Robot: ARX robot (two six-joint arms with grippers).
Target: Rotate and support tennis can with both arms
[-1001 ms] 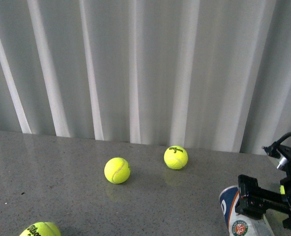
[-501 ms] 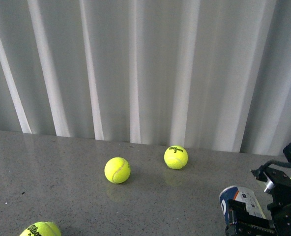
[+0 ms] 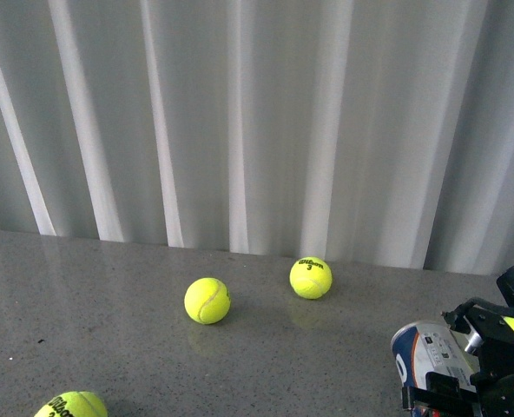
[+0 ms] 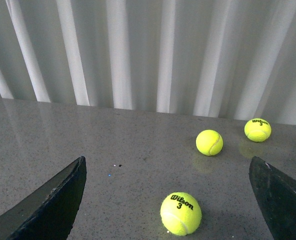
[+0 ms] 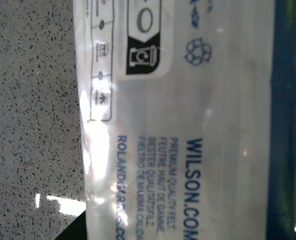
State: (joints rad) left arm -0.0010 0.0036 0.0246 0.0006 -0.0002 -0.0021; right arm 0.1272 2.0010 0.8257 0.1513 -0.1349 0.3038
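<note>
Half the tennis can is hidden behind the right arm at the table's right side, and the right fingers look closed on it. The left fingers spread wide, empty, over the speckled grey top; three tennis balls lie before a white pleated curtain.

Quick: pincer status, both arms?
Left pincer: open, holding nothing.
Right pincer: looks closed on the tennis can.

Front faces curtain, left wrist low, same tennis balls, right wrist against tennis can
</note>
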